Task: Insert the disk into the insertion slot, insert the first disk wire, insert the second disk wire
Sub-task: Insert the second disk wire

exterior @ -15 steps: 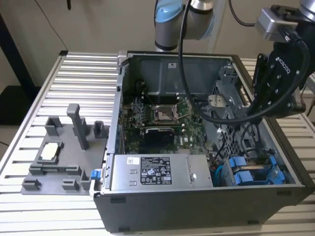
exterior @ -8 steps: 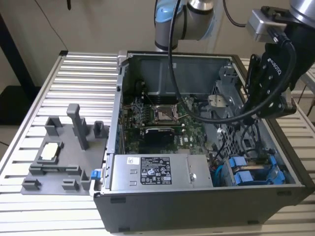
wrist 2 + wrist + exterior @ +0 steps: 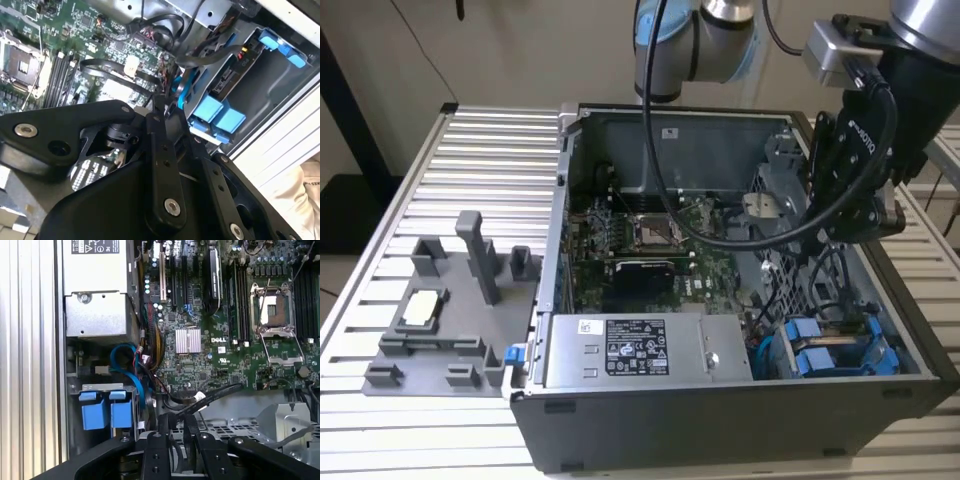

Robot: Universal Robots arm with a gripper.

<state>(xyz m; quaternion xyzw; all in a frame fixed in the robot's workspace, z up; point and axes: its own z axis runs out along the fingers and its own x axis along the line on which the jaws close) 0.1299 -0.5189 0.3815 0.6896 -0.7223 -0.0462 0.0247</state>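
Two blue carrier frames sit side by side in the grey drive bay, the insertion slot, at the case's corner nearest the exterior view's right. Their blue tabs show in both wrist views. I cannot tell which of them holds the disk. My gripper hangs above the case over the perforated cage, well clear of the bay. In the first wrist view its fingertips stand close together where a flat black wire ends. The second wrist view shows the gripper beside a blue cable.
The silver power supply lies along the case's near wall. The green motherboard fills the case floor, and the perforated grey cage sits under the gripper. Loose blue and black cables bunch beside the bay. A grey fixture rests on the slatted table.
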